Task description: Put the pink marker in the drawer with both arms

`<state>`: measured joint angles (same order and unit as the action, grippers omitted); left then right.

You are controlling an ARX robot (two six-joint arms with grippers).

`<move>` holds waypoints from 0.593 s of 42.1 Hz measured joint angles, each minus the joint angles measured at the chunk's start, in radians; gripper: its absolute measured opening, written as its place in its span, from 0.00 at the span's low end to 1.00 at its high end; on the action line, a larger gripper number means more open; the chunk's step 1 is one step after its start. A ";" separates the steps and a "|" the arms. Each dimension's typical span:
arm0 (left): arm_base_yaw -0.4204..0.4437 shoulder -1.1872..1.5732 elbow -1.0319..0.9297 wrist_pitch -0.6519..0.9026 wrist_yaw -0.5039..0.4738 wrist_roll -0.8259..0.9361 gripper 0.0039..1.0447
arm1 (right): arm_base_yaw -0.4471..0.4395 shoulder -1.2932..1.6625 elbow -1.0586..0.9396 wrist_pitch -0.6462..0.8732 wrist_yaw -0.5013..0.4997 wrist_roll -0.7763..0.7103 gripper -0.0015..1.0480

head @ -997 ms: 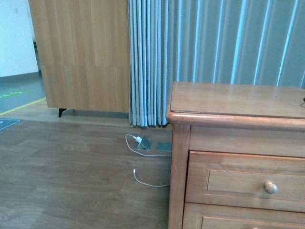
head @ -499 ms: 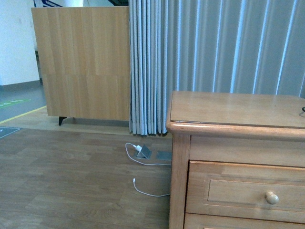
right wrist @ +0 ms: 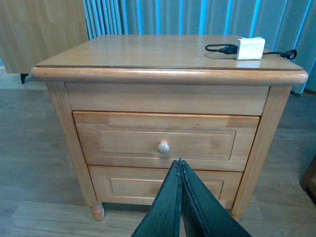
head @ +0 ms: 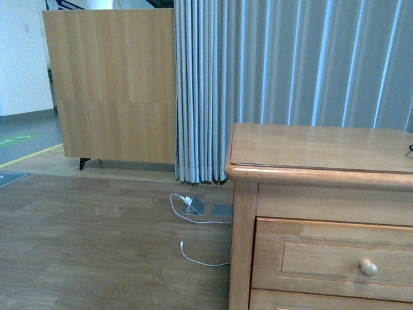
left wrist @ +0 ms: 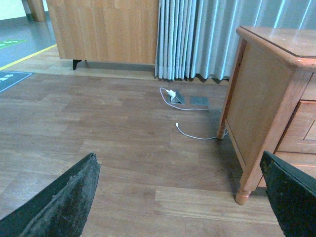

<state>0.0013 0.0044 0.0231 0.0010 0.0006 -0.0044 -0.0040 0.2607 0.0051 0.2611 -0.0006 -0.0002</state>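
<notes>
Drawer [right wrist: 165, 142] sits fully pushed in, centre of the right wrist view, round knob [right wrist: 163, 146] facing out. Right end effector [right wrist: 179, 170] hangs just below the knob, fingers pressed together, gripping nothing. Left end effector [left wrist: 177, 197]: fingers spread wide over bare floor [left wrist: 98, 143]. Pink marker not visible in any view. White charger [right wrist: 250, 48] rests on the dresser's top surface [right wrist: 148, 49].

We note a grey pleated curtain [head: 290, 77] along the back wall, with a light wooden panel [head: 110, 84] beside it. On the brown plank floor [head: 84, 245] lies a white cable [head: 197, 255], near a white plug [head: 187, 189] at a floor socket [head: 195, 205]. On the dresser top [right wrist: 163, 52] rests a white charger block [right wrist: 250, 48] with a black cord [right wrist: 220, 48].
</notes>
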 joint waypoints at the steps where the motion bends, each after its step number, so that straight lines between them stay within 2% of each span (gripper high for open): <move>1: 0.000 0.000 0.000 0.000 0.000 0.000 0.94 | 0.000 -0.007 0.000 -0.007 0.000 0.000 0.02; 13: 0.000 0.000 0.000 0.000 0.000 0.000 0.94 | 0.000 -0.089 0.000 -0.086 0.000 0.000 0.02; 16: 0.000 0.000 0.000 0.000 0.000 0.000 0.94 | 0.001 -0.214 0.001 -0.246 0.000 0.000 0.02; 25: 0.000 0.000 0.000 0.000 0.000 0.000 0.94 | 0.001 -0.256 0.001 -0.259 0.000 0.000 0.02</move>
<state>0.0013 0.0044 0.0231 0.0006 0.0002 -0.0044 -0.0032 0.0048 0.0059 0.0017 -0.0010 -0.0002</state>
